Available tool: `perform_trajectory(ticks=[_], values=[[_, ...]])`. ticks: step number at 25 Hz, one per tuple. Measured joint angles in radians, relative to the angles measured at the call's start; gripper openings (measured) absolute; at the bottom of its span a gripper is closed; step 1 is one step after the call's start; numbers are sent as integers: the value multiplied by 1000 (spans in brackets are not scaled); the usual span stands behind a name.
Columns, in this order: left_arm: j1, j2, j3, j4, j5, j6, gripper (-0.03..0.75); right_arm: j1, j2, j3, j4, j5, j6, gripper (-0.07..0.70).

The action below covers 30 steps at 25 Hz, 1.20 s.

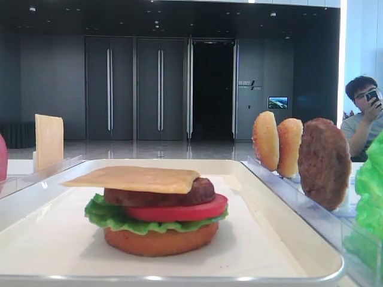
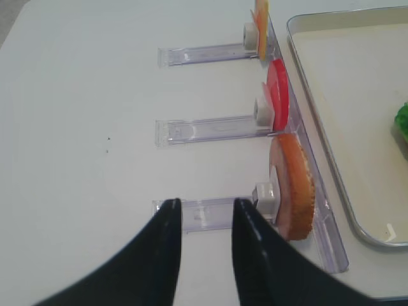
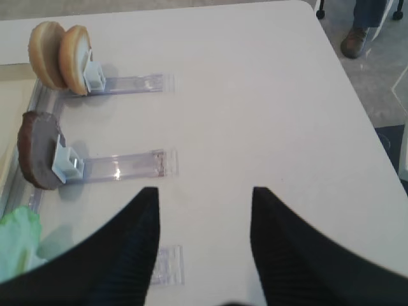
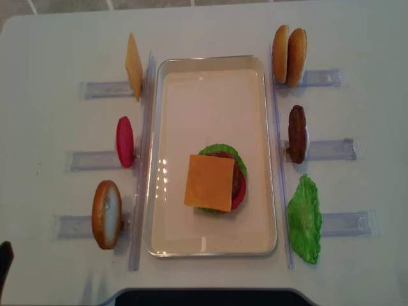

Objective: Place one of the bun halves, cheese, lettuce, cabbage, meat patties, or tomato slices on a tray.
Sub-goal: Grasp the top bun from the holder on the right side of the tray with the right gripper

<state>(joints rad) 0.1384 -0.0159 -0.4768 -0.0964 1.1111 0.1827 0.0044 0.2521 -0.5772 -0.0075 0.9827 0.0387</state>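
The off-white tray (image 4: 210, 83) holds a stack with a cheese square (image 4: 210, 182) on top, over a patty, a tomato slice, lettuce and a flat bottom bun. In the right wrist view my right gripper (image 3: 204, 191) hangs open and empty above bare table. Two domed bun halves (image 3: 60, 56), a meat patty (image 3: 37, 150) and a lettuce leaf (image 3: 16, 239) stand in racks to its left. My left gripper (image 2: 204, 204) is open and empty over a clear rack arm, beside the orange-brown bottom bun (image 2: 294, 185). A tomato slice (image 2: 278, 102) and a cheese slice (image 2: 261, 13) stand further along.
Clear plastic racks (image 4: 319, 150) run out from both long sides of the tray. A person (image 1: 365, 113) holding a phone sits beyond the table's far right. The table edge and floor (image 3: 376, 70) show at the right of the right wrist view.
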Motion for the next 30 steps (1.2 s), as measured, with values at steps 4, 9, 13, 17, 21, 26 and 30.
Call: perform_trajectory(ticks=[4, 9, 13, 17, 21, 26, 30], values=[[0, 0, 0, 0, 0, 0, 213, 0, 240, -118, 0, -77, -2, 348], [0, 0, 0, 0, 0, 0, 213, 0, 617, -338, 8, -71, -21, 348], [0, 0, 0, 0, 0, 0, 213, 0, 883, -548, 8, 33, -29, 348], [0, 0, 0, 3, 0, -2, 213, 0, 1123, -740, 25, 154, -39, 348], [0, 0, 0, 4, 0, -4, 213, 0, 1308, -907, 46, 222, -49, 348], [0, 0, 0, 5, 0, -5, 213, 0, 1442, -1046, 60, 236, -67, 348], [0, 0, 0, 6, 0, -5, 213, 0, 1484, -1071, 60, 238, -77, 348]])
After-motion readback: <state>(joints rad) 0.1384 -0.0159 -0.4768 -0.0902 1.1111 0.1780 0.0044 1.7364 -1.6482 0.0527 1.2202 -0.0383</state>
